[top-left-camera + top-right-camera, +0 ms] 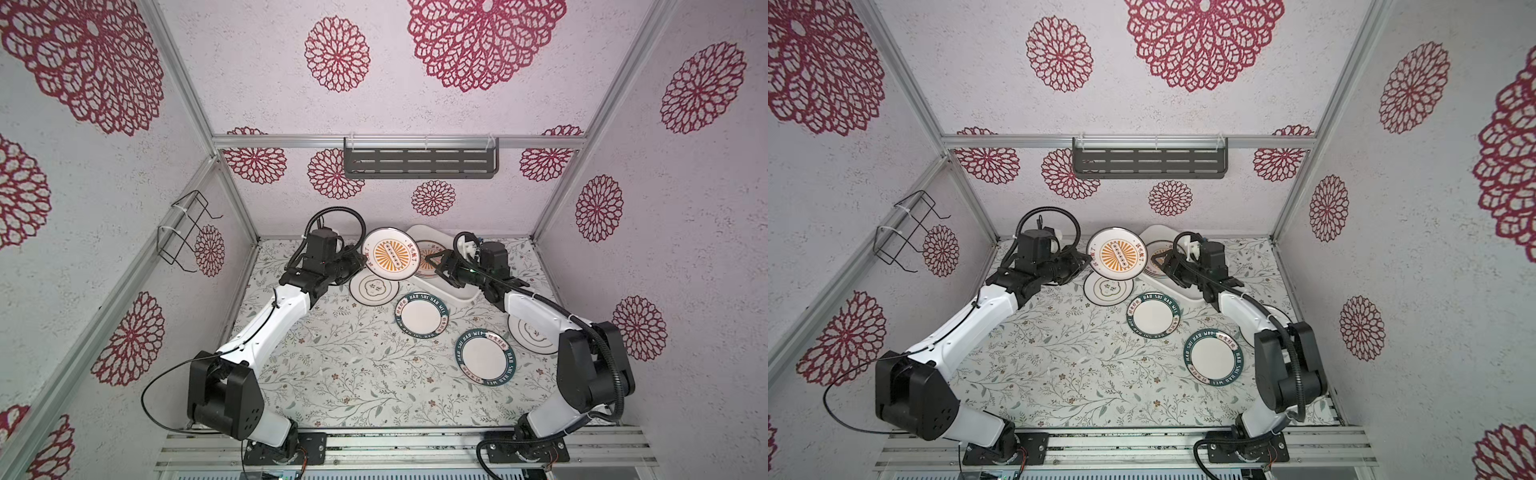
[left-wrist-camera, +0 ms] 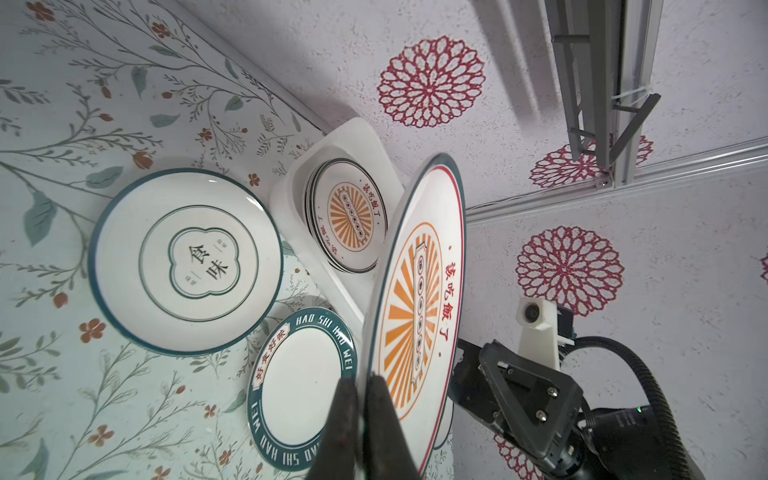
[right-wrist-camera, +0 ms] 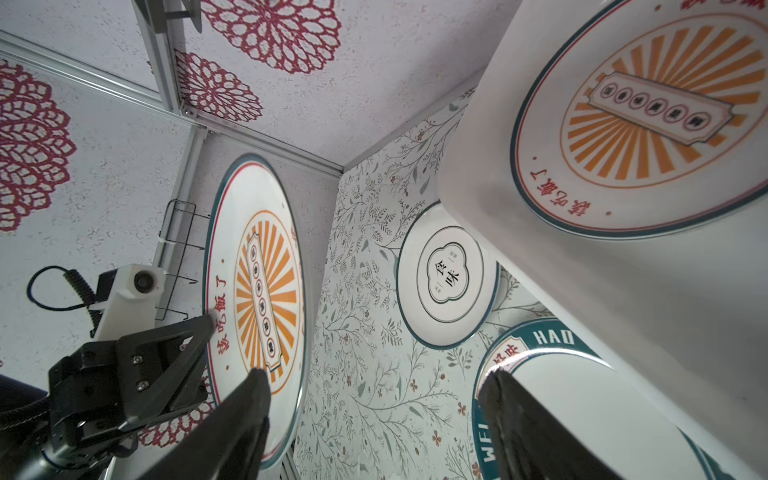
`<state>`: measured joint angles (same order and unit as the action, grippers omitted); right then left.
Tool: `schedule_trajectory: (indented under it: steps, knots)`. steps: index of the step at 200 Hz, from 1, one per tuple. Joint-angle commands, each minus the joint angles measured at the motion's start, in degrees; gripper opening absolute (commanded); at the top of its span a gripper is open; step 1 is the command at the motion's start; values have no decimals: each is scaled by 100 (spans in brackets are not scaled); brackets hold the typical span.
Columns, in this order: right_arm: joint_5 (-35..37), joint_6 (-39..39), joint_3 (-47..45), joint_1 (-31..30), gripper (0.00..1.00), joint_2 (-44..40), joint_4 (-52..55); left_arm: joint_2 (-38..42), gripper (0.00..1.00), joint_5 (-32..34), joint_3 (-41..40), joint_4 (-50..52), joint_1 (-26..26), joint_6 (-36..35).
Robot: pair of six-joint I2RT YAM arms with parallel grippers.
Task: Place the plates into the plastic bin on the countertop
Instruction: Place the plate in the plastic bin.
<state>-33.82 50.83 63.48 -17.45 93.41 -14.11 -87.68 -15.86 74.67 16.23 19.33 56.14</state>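
My left gripper (image 1: pixel 360 262) (image 2: pixel 365 386) is shut on the rim of a sunburst plate (image 1: pixel 390 252) (image 2: pixel 419 291) (image 3: pixel 257 299), held tilted in the air beside the plastic bin (image 1: pixel 457 297) (image 2: pixel 291 199) (image 3: pixel 540 257). A stack of plates (image 1: pixel 430 259) (image 2: pixel 347 216) (image 3: pixel 644 124) lies in the bin. My right gripper (image 1: pixel 436 266) (image 3: pixel 374 399) stands open over the bin, close to the held plate's far edge. On the countertop (image 1: pixel 353 374) lie a clover plate (image 1: pixel 374 289), two lettered plates (image 1: pixel 422 316) (image 1: pixel 485 354), and another plate (image 1: pixel 532 332) partly under my right arm.
A dark slotted shelf (image 1: pixel 419 163) hangs on the back wall. A black wire rack (image 1: pixel 187 232) is fixed to the left wall. The bin stands against the back wall, right of centre. Both arms reach in from the front edge.
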Motion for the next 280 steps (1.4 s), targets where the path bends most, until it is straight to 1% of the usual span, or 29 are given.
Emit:
schedule_trajectory:
  steps: [1,26,46,66,90,104,118,134,140,152,161,165,175,179,195,204,210,215,228,239,261,280]
  knots:
    - [-39,342,195,-95,80,108,-620,-142,0,-452,358,-615,-50,-3]
    - [-88,404,431,-151,75,310,-653,-399,0,-669,689,-535,-66,-33]
    - [-61,472,514,-162,68,395,-716,-509,0,-767,735,-604,-68,24]
    - [-37,611,483,-164,54,419,-859,-513,0,-839,631,-785,-63,133]
    - [1,733,499,-165,33,467,-930,-512,0,-876,570,-892,-70,193]
    - [-10,828,505,-162,25,492,-1027,-514,0,-911,559,-924,-58,222]
    - [3,889,503,-159,14,511,-1031,-507,2,-934,523,-987,-55,256]
    - [45,940,499,-161,7,512,-1017,-488,10,-951,504,-1025,-52,262]
    - [58,951,498,-162,5,508,-1011,-480,15,-941,491,-1025,-50,257]
    - [111,964,480,-155,1,490,-959,-457,34,-895,469,-1001,-49,252]
    - [157,964,472,-153,0,469,-924,-435,41,-846,469,-943,-52,231]
    - [178,970,465,-145,0,460,-908,-422,45,-838,461,-923,-52,208]
    - [221,943,452,-124,0,426,-839,-369,64,-727,457,-826,-46,125]
    - [241,936,447,-119,0,409,-820,-343,70,-671,463,-766,-51,85]
    - [332,846,426,-87,0,342,-674,-189,87,-376,447,-531,-49,-153]
    - [412,771,427,-65,0,308,-538,-101,93,-141,452,-328,-49,-313]
    - [485,734,428,-50,0,281,-440,-39,99,-1,452,-177,-41,-429]
    - [533,685,426,-38,0,262,-378,-4,97,138,462,-43,-43,-517]
    - [669,593,416,5,0,223,-170,102,97,443,470,296,-39,-720]
    - [790,516,415,52,0,213,-9,145,97,550,494,533,-29,-878]
    - [991,407,420,144,0,213,247,215,97,921,747,1246,-9,-1252]
    - [1231,264,505,217,0,264,465,324,97,1237,837,1509,0,-1498]
